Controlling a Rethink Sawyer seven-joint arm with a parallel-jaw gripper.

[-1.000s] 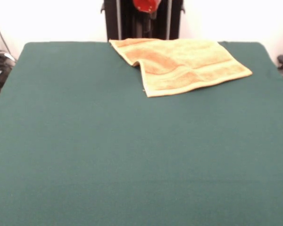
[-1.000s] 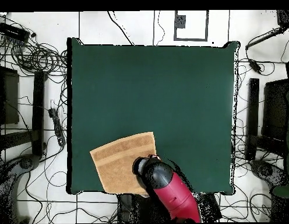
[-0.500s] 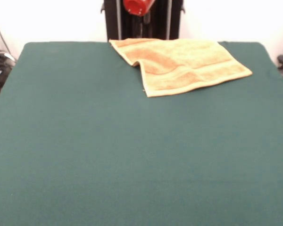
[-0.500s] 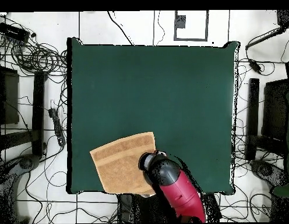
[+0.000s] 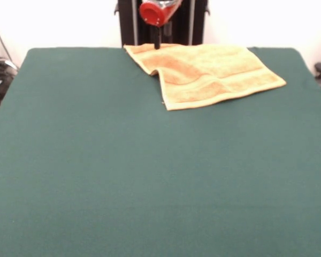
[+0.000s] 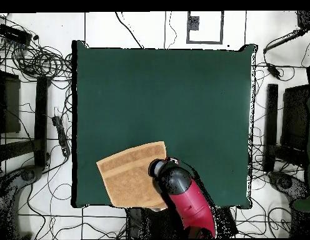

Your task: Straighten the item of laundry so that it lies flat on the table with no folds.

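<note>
- Large rectangular table covered in dark green felt-like cloth (image 5: 123, 176) (image 6: 176, 106): it fills most of the front view and about a third of the overhead view. Nearly all of its surface is bare; the only item on it lies at one edge.
- Red and black robot arm (image 6: 190, 209): in the overhead view it reaches in from the bottom edge of the table, its red casing slanting up and to the left, ending in a dark rounded head over the towel's right-hand corner. In the front view only its red lower end shows at the top of the picture.
- Small rectangular orange-yellow terry towel (image 5: 203, 75) (image 6: 131, 176): in the front view it lies at the far edge of the table, right of centre, skewed to the table's sides. It is not flat. The left portion is rumpled, a darker orange woven band runs along the near edge, and a ridge runs down to the near left corner. In the overhead view it sits at the table's bottom-left area, its lower edge at the table's edge.
- Gripper (image 5: 157, 44) (image 6: 159, 167): a dark tip hangs below the red end, just above the towel's far left corner. Contact with the cloth cannot be confirmed. Whether its fingers are spread or closed cannot be told.
</note>
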